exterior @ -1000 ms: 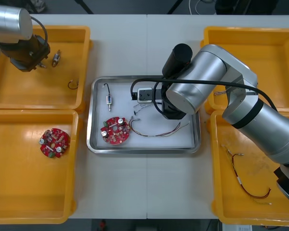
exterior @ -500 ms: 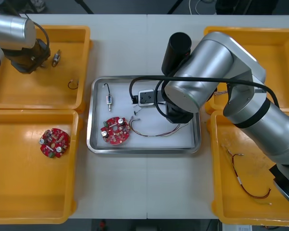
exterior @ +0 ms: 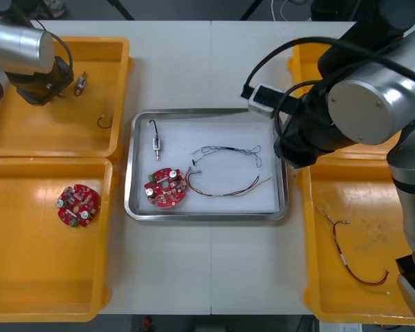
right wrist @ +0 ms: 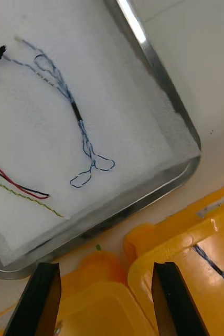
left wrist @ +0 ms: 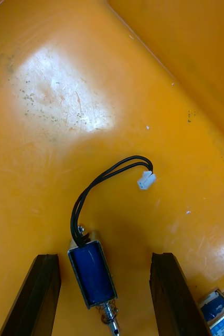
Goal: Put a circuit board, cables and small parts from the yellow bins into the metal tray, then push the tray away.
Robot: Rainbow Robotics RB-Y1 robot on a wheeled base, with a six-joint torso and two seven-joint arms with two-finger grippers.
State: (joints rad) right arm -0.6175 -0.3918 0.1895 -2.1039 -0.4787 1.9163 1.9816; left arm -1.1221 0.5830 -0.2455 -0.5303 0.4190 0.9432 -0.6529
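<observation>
Left gripper (left wrist: 104, 257), fingers (left wrist: 43, 294) apart, straddles a small metal part (left wrist: 92, 273); right gripper (right wrist: 104, 265), likewise apart, over yellow bins (right wrist: 143, 247); overhead, arms (exterior: 366, 111) hide both

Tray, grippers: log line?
tray: circuit board, blue-white cable, red-yellow cable, small metal part | left gripper: open, over yellow bin | right gripper: open, at tray's right edge

The pale grey worktop (exterior: 173, 69) has a thin seam (exterior: 211, 263) down its middle; beyond its far edge lies dark floor (exterior: 187, 8).
</observation>
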